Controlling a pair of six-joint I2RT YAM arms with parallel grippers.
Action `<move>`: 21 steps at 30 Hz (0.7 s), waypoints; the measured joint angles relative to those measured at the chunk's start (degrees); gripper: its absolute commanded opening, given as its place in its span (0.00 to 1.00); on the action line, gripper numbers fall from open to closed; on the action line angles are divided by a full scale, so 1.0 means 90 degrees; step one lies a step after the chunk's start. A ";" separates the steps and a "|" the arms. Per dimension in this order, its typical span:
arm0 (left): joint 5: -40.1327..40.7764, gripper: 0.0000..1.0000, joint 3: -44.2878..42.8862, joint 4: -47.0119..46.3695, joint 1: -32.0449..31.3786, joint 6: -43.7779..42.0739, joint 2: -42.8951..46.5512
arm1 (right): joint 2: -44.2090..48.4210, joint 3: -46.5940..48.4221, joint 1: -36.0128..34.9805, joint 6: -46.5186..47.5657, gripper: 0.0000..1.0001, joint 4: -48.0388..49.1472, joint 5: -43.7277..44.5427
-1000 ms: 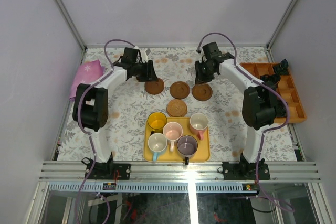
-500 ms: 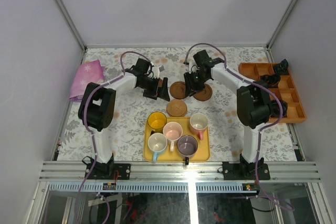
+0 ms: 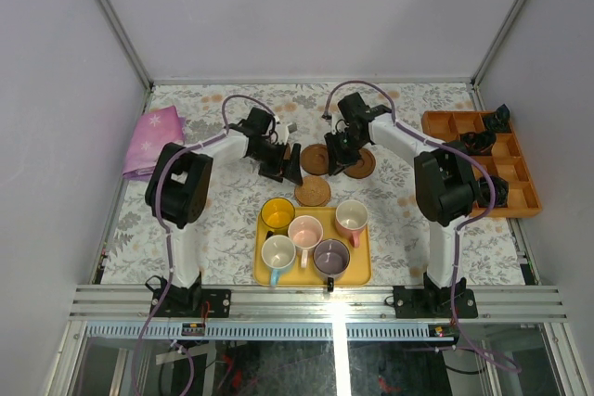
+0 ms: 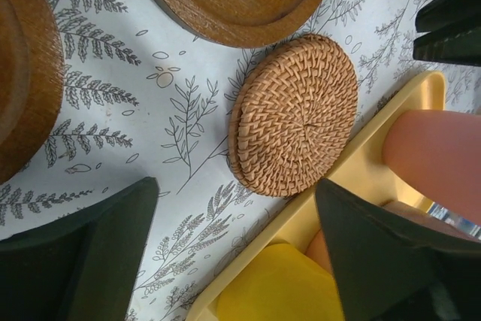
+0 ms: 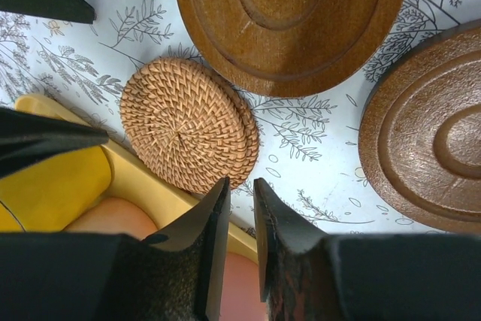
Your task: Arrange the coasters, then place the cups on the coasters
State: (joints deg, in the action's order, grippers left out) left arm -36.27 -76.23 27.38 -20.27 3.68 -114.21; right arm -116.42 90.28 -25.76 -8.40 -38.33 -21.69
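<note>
Three wooden coasters lie in a row, with a woven one [image 3: 313,191] in front of them. The middle coaster [image 3: 315,159] shows between my grippers, the right one [image 3: 364,165] beside my right gripper, and the left one [image 4: 22,65] only at the edge of the left wrist view. My left gripper [image 3: 288,165] hangs open over the cloth just left of the woven coaster [image 4: 297,114]. My right gripper [image 5: 240,186] hovers near the woven coaster [image 5: 188,125], its jaws a narrow gap apart with nothing between. The yellow [image 3: 277,214], pink [image 3: 304,230], salmon [image 3: 351,217], white [image 3: 277,252] and purple [image 3: 331,256] cups stand on the yellow tray [image 3: 360,271].
An orange compartment tray [image 3: 525,195] with small black parts sits at the right edge. A pink cloth [image 3: 153,134] lies at the far left. The two grippers are close together over the coasters, and the yellow tray's far rim [image 4: 361,159] is just below them.
Both arms have swung inward from the outer coasters toward the centre. My left gripper has opened wide. The right jaws stay narrowly apart.
</note>
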 measured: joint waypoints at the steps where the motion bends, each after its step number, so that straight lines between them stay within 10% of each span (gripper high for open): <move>1: -0.0036 0.73 -0.0012 0.0002 0.0000 0.0002 -0.0032 | 0.0000 -0.0019 0.0000 0.0000 0.24 0.0000 0.0007; 10: -0.0384 0.70 -0.0206 0.0010 -0.0046 -0.0066 -0.0289 | -0.0148 -0.0168 0.0000 0.0002 0.18 -0.0051 0.0182; 21: -0.0566 0.31 -0.0187 -0.0007 -0.0175 -0.0199 -0.0488 | -0.0204 -0.0294 0.0000 0.0002 0.16 -0.0168 0.0228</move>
State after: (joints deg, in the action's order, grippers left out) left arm -41.36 -77.91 27.31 -21.85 1.89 -118.61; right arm -118.26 87.64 -25.76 -8.38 -39.83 -19.64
